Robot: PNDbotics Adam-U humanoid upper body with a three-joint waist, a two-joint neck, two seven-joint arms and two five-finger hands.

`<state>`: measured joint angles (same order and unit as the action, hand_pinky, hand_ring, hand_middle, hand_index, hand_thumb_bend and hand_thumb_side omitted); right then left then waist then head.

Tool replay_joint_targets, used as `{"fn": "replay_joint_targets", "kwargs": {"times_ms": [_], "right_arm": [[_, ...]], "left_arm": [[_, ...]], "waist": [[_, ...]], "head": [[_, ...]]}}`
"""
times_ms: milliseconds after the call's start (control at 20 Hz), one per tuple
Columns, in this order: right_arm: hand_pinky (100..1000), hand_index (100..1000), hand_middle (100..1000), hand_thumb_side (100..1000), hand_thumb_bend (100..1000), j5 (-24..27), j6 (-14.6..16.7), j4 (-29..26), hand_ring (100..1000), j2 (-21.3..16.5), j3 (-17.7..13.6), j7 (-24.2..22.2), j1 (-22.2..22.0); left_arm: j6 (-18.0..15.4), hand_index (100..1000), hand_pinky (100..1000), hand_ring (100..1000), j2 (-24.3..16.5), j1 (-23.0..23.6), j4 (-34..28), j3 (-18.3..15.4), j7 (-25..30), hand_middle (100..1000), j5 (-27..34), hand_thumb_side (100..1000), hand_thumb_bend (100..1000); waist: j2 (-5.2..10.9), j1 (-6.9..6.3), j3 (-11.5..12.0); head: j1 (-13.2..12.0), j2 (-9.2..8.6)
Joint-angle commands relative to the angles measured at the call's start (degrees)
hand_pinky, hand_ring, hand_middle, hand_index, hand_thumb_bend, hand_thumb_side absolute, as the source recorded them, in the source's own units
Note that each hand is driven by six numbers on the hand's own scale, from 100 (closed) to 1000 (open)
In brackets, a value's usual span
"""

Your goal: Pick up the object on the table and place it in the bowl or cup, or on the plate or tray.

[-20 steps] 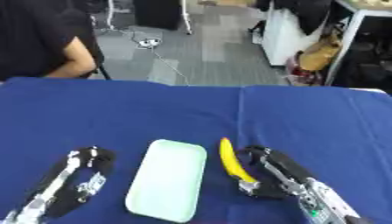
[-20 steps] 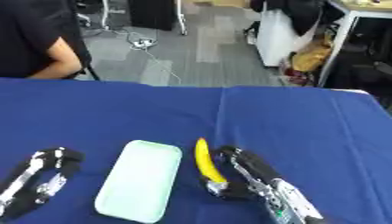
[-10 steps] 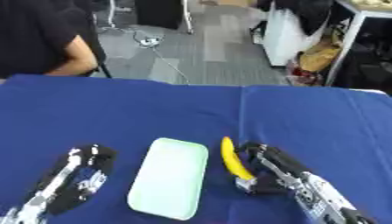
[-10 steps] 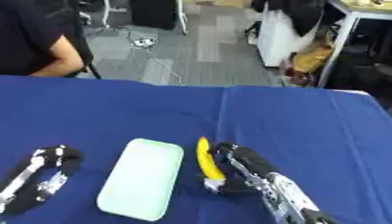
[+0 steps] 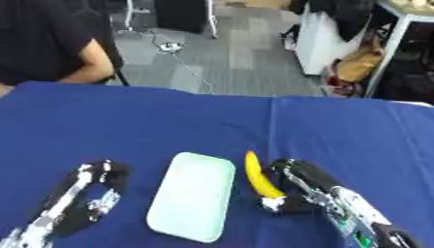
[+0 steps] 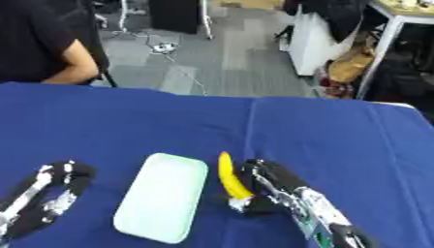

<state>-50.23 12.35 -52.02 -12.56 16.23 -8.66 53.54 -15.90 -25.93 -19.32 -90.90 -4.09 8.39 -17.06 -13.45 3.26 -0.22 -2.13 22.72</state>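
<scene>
Banana [image 5: 258,179] lies on the blue-covered bench [image 5: 169,121], lengthwise front-to-back, just right of the pale green rectangular tray [image 5: 193,195], not on it; narrow strip of cloth between them. Right robot hand [image 5: 301,186] comes in from the lower right and sits right against the banana's right side, fingers reaching left towards it, thumb tip looks to be at the banana's near end. Fingers look mostly straight, not wrapped round the fruit; can't tell for sure whether the thumb is pinching it, too blurred at the contact. Banana appears flat on the cloth, not lifted. Left robot hand [image 5: 89,189] at lower left, held above the bench well left of the tray, fingers extended and pointing away from the robot, holding nothing. Tray has nothing in it. Far edge of the bench: a person in a dark top, not touching anything on the cloth.
</scene>
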Motion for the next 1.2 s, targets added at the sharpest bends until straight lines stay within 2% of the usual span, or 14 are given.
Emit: {"fn": "replay_joint_targets", "kwargs": {"times_ms": [50, 350, 500, 750, 800, 850, 1200], "right_arm": [[327, 795, 660, 768, 477, -0.9, -0.1, -0.2, 510, -0.2, -0.9, 1.2, 1.2], [299, 785, 646, 754, 465, -2.9, -0.1, -0.5, 498, -0.1, -1.2, 3.1, 1.3], [248, 764, 618, 722, 447, -4.1, 0.0, -1.0, 474, 0.0, -1.2, 3.9, 1.6], [277, 754, 606, 715, 447, -8.2, 1.0, 0.3, 483, 0.1, -1.0, 4.4, 2.0], [283, 753, 605, 676, 465, -9.2, 1.2, 1.0, 485, 0.3, -1.2, 4.6, 1.9], [285, 752, 605, 713, 445, -10.1, 1.4, 1.8, 485, 0.4, -1.4, 4.9, 1.7], [290, 751, 602, 709, 431, -14.7, 2.6, 6.0, 484, 1.7, -2.7, 6.9, 0.9]], "left_arm": [[-0.2, 756, 513, 613, -1.4, -0.7, -0.8, 0.0, 0.2, 614, 0.2, 872, 100], [-0.2, 757, 514, 613, -1.3, -0.8, -0.9, 0.1, 0.2, 615, 0.2, 874, 100], [-0.2, 757, 513, 613, -1.2, -0.8, -0.9, 0.1, 0.2, 615, 0.3, 874, 100], [-0.3, 757, 514, 613, -1.0, -1.0, -1.0, 0.2, 0.3, 615, 0.3, 874, 100], [-0.3, 757, 514, 613, -0.9, -1.0, -1.0, 0.2, 0.3, 615, 0.4, 874, 100], [-0.3, 757, 514, 613, -0.8, -1.1, -1.0, 0.3, 0.4, 616, 0.4, 874, 100], [-0.5, 758, 514, 613, -0.4, -1.4, -1.3, 0.3, 0.4, 616, 0.5, 874, 100]], "waist": [[1.22, -0.46, 0.1], [1.06, -0.83, 0.3], [1.04, -0.98, 0.3], [0.79, -1.28, 0.7], [0.66, -1.40, 0.8], [0.50, -1.54, 1.0], [-0.23, -2.27, 1.6]], "head": [[-0.3, -0.28], [0.0, -0.26], [0.0, -0.27], [0.4, -0.41], [0.4, -0.45], [0.5, -0.49], [0.9, -0.61]]}}
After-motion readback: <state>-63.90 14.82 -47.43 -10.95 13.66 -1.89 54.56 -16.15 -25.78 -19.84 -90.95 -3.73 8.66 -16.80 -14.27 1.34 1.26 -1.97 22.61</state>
